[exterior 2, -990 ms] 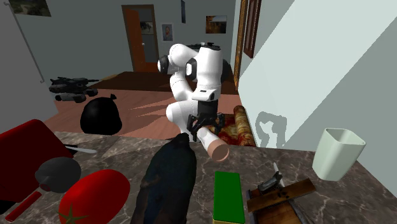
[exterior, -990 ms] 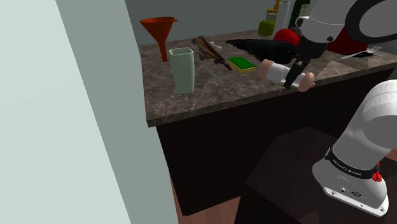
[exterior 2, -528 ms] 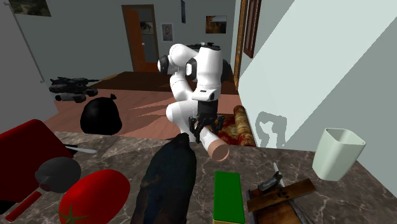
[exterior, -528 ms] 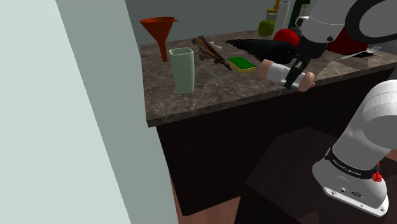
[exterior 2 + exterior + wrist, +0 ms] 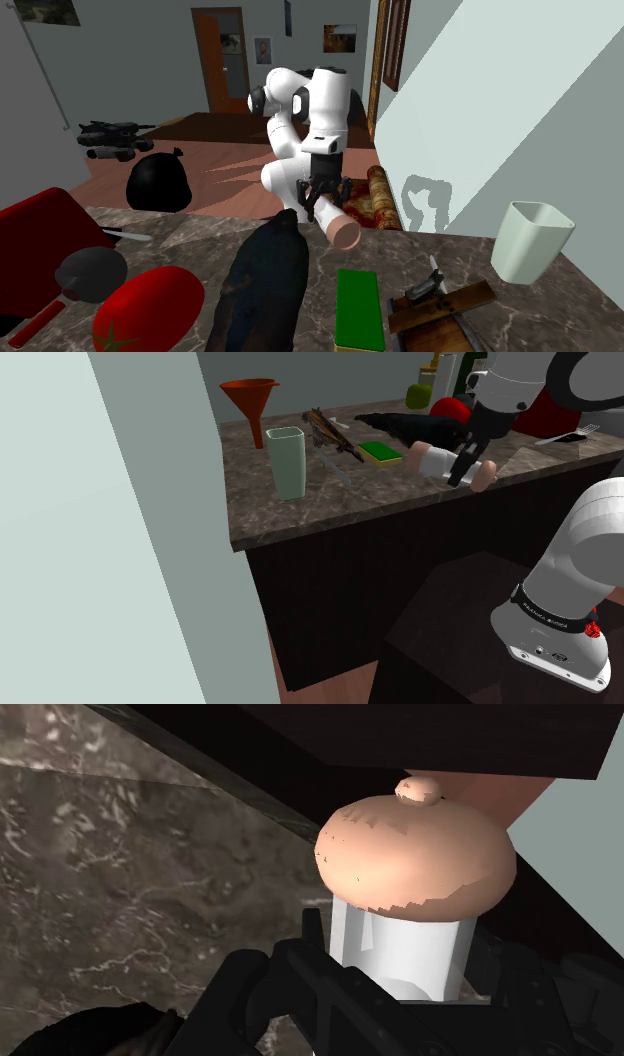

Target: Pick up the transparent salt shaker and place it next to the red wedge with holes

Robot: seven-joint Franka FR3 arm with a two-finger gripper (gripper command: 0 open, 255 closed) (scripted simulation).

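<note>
The salt shaker (image 5: 437, 460), a white body with peach-coloured ends, lies sideways at the front edge of the marbled counter (image 5: 300, 517), near a green block (image 5: 379, 450). The black gripper (image 5: 460, 472) clasps its white middle, and in the wrist view the fingers (image 5: 312, 939) press against both sides. Whether the shaker touches the counter is hard to tell.
</note>
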